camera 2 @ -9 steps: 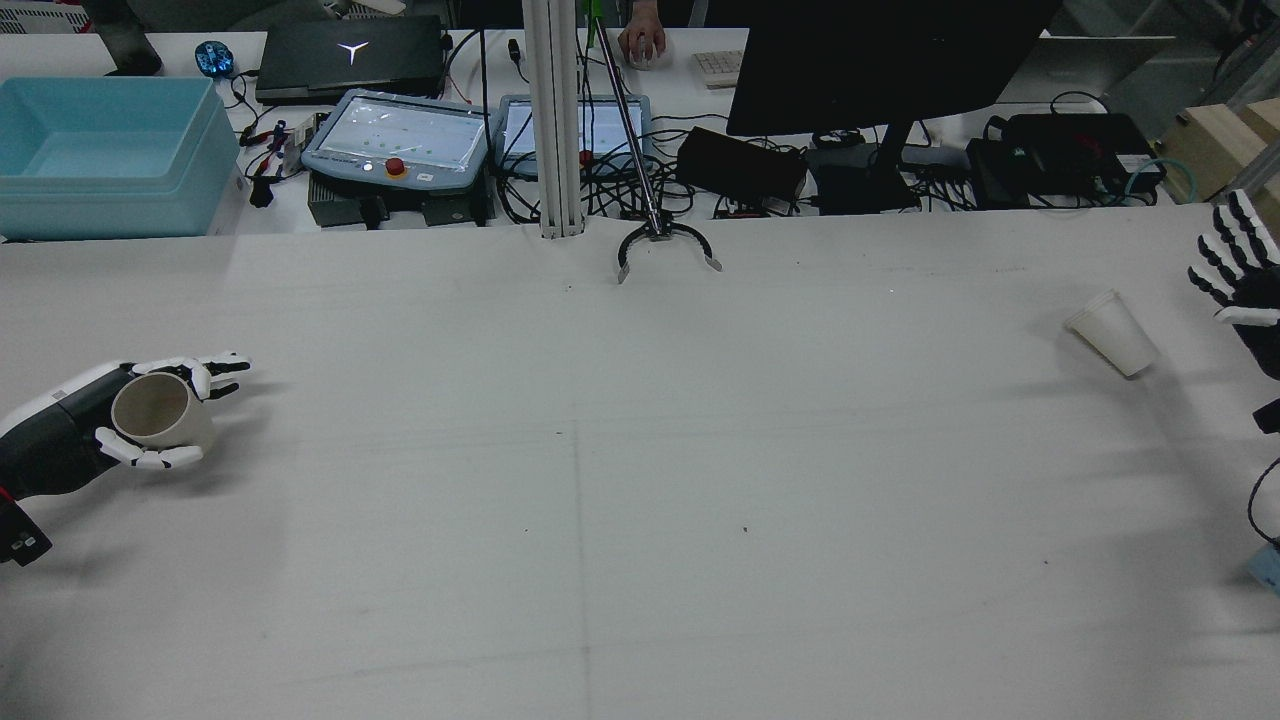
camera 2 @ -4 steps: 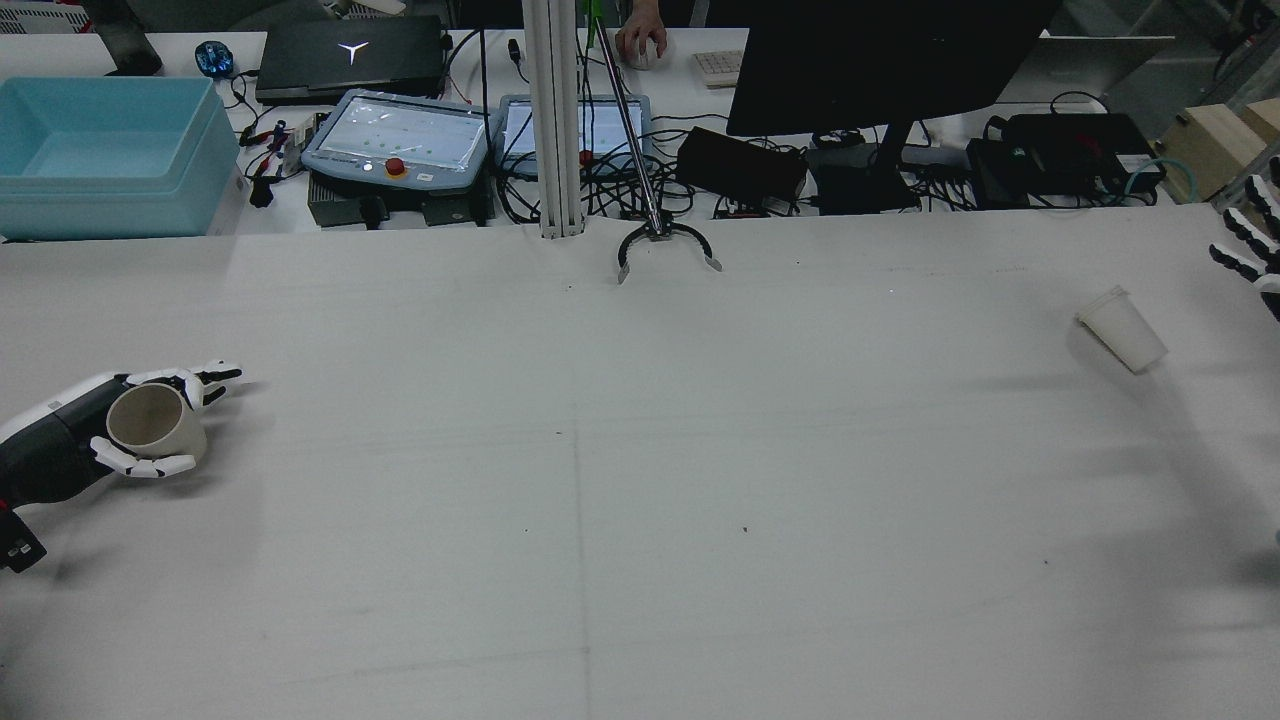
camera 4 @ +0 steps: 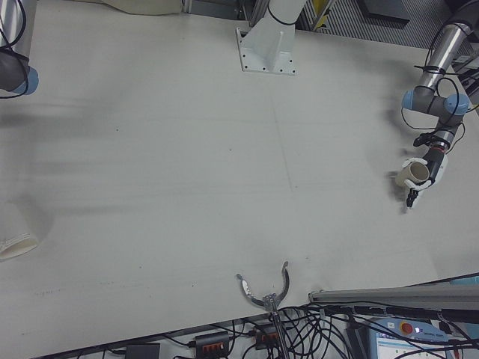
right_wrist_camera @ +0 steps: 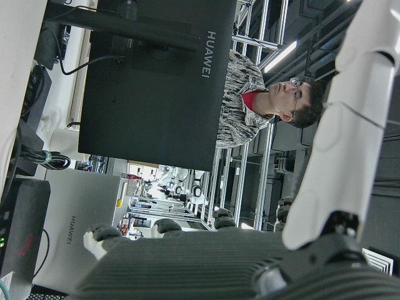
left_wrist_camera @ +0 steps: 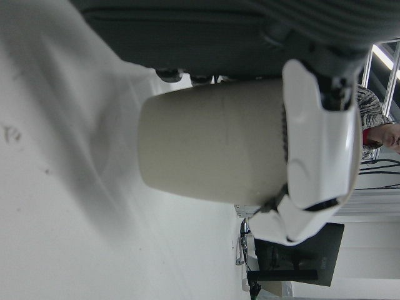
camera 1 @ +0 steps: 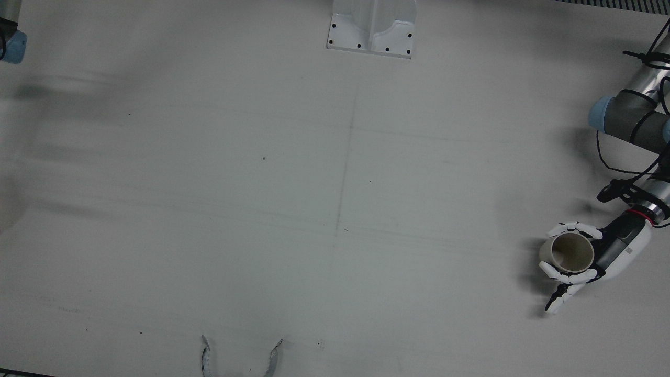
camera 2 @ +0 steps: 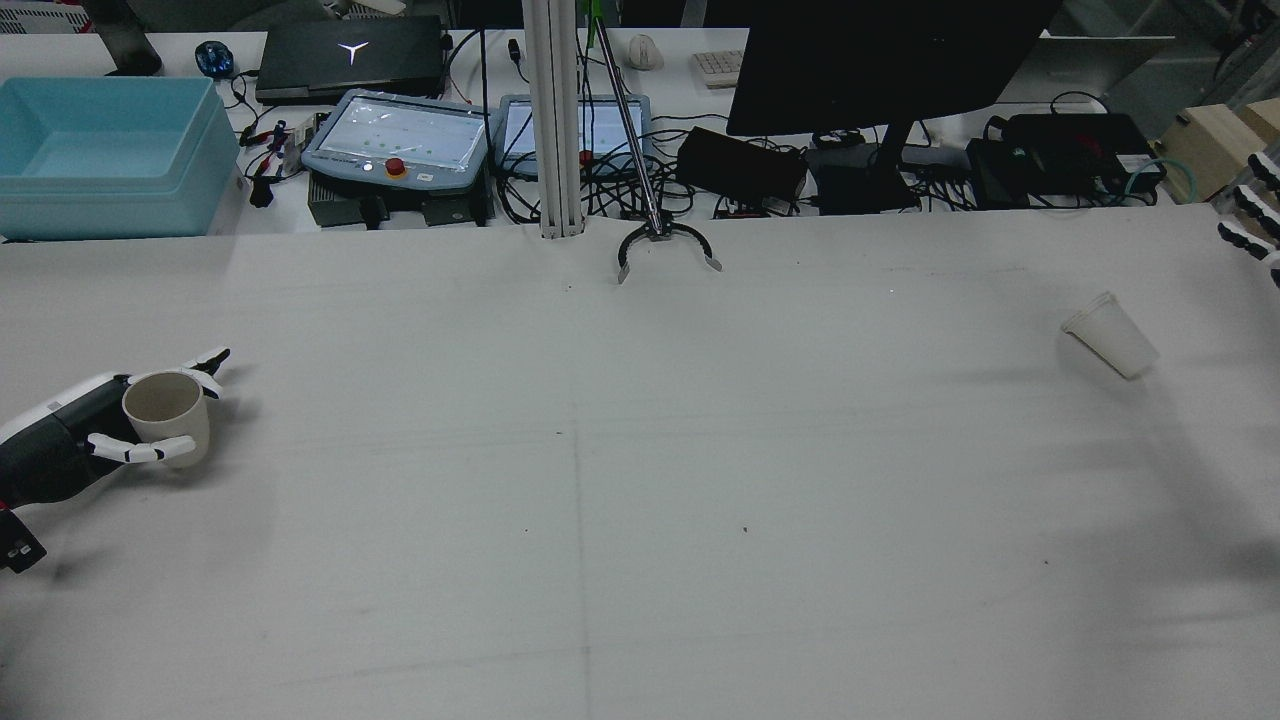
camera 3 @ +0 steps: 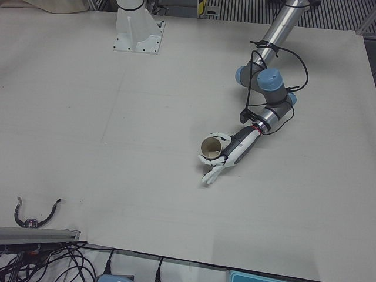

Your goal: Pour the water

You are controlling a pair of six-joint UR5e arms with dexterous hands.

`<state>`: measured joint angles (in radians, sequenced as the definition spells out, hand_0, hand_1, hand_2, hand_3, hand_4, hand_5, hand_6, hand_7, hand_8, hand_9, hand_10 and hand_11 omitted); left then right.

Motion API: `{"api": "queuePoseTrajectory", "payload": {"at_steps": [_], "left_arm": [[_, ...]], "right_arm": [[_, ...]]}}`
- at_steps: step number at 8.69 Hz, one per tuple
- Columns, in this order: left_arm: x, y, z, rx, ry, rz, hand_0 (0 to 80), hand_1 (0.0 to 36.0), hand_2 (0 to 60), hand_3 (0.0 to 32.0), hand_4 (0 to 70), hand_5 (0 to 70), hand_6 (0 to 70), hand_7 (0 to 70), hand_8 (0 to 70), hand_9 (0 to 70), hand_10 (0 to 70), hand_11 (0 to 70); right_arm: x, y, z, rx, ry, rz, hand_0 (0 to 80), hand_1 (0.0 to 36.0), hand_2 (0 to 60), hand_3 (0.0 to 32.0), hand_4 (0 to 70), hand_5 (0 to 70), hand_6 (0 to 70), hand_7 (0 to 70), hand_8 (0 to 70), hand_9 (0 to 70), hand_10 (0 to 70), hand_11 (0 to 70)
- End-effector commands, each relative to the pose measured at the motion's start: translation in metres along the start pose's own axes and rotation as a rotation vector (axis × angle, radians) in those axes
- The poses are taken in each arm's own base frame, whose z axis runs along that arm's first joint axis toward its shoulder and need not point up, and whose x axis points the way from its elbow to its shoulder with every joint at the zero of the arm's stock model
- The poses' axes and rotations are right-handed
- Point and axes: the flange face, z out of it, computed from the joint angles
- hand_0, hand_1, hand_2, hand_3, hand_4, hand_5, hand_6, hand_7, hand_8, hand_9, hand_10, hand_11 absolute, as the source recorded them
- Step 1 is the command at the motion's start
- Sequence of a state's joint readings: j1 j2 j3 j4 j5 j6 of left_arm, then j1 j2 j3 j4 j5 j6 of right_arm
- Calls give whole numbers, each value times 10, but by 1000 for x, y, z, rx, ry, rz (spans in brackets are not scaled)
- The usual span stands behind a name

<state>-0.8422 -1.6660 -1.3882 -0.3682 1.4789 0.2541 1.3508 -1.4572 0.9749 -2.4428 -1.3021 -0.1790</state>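
My left hand [camera 2: 70, 445] is shut on a beige cup [camera 2: 166, 408] at the table's far left in the rear view and holds it upright, mouth up. The cup and hand also show in the front view [camera 1: 570, 252], the left-front view [camera 3: 212, 146] and the right-front view [camera 4: 414, 173]. In the left hand view the cup [left_wrist_camera: 212, 147] fills the frame, just above the table. A white paper cup [camera 2: 1111, 335] lies tilted on the table at the far right. My right hand [camera 2: 1258, 210] is open and empty, raised at the right edge, apart from the white cup.
A black grabber tool's claw [camera 2: 666, 248] lies at the table's far edge, also in the front view [camera 1: 241, 358]. The centre post's base plate [camera 1: 371, 29] stands mid-table on the robot side. A blue bin [camera 2: 110, 150], teach pendants and a monitor sit beyond the table.
My left hand has turned the beige cup from tilted to upright. My right hand has risen and moved right, almost out of the rear view. The white cup rocked slightly.
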Motion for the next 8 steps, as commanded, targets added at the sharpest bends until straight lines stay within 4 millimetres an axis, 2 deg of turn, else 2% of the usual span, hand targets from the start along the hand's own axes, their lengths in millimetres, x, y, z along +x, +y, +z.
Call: {"api": "queuePoseTrajectory", "payload": {"at_steps": [1,4,5,6,7,8], "left_arm": [[0,0,-1,-6,2,0,555,88,0,6,219,0,11,42,13,0,0,0],[2,0,-2,-13,6,-12,548,85,0,54,175,0,4,43,11,0,0,0],[9,-3,-7,-9,19,-45,548,87,0,70,168,0,1,42,11,0,0,0],[28,-9,-14,8,48,-86,555,91,0,86,165,0,0,41,12,0,0,0],[70,-15,-24,17,114,-89,558,94,0,84,171,0,1,43,13,0,0,0],[121,-12,-36,13,176,-78,520,58,0,86,176,0,0,43,11,0,0,0]], "right_arm": [[-14,21,17,-16,-1,-7,542,193,11,320,45,43,15,80,0,2,0,0],[-22,33,25,-20,-11,-11,544,197,26,320,61,44,21,99,0,5,0,0],[-28,36,27,-28,-22,-11,546,198,28,320,60,44,22,101,0,6,0,0],[-37,46,33,-43,-33,-12,546,199,28,320,50,45,19,98,0,5,0,0],[-49,63,43,-55,-37,-18,548,199,30,320,55,45,21,102,0,6,0,0],[-68,85,52,-59,-63,-22,546,195,31,320,79,45,28,119,0,9,0,0]]}}
